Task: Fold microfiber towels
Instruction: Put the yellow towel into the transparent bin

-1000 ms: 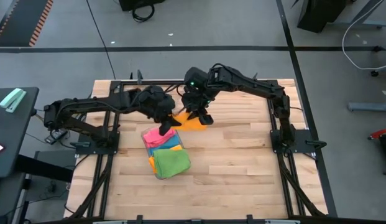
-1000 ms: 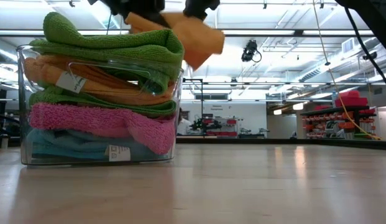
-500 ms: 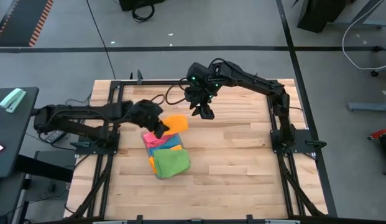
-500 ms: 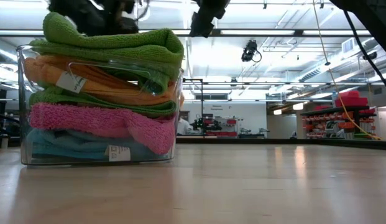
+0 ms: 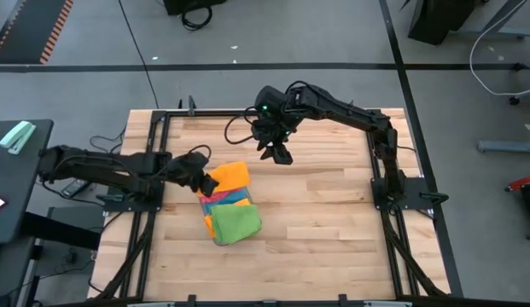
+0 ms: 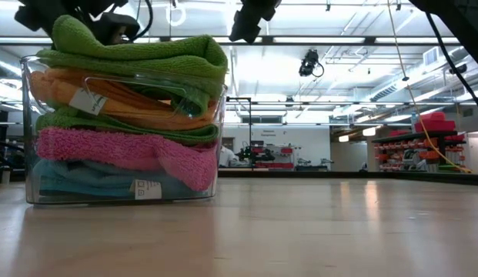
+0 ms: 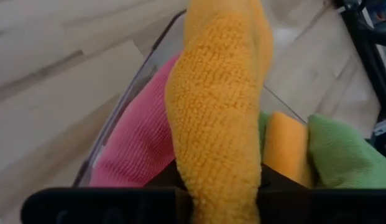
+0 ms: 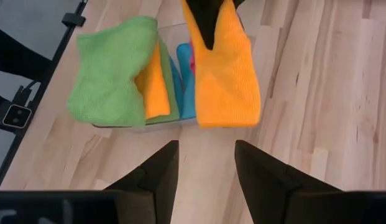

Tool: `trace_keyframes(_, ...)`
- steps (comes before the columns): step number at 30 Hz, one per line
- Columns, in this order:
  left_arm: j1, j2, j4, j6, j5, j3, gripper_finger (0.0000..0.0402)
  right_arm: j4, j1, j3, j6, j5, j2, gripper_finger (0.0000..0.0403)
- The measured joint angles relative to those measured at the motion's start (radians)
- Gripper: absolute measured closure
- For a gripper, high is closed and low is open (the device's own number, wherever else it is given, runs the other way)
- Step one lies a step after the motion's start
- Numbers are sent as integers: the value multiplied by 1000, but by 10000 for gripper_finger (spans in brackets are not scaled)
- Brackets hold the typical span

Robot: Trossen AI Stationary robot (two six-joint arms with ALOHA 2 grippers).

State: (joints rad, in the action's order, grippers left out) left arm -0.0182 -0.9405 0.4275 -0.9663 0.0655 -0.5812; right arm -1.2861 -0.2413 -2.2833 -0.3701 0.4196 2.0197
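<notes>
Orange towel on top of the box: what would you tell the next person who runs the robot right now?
Left gripper: shut on the folded orange microfiber towel, holding it on the stack at the back of the clear plastic tray.
Right gripper: open, empty, hanging over bare wood behind the tray.
Done: folded green, orange, pink and blue towels fill the tray.
Left: let go of the orange towel and pull the left arm away.

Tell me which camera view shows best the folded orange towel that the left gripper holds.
The right wrist view: the whole orange towel lies over the clear tray. The high view shows it small, at the left gripper. The left wrist view shows one close fold. The low view hides it.
</notes>
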Motion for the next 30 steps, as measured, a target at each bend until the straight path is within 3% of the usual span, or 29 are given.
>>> trace_keyframes(6,32,-4,62,9,79,0,361,6,0,0,4,0,0,238)
trace_keyframes(9,35,-26,118,8,126,0,350,13,0,0,6,0,0,238)
trace_keyframes(16,35,-40,45,58,126,-1,236,30,2,0,18,0,0,238)
trace_keyframes(22,35,-12,146,101,41,-34,143,33,2,0,30,8,0,238)
trace_keyframes(26,36,19,285,221,99,-117,121,36,2,0,33,10,0,238)
trace_keyframes(30,35,26,318,363,169,-178,122,45,-2,0,31,10,0,238)
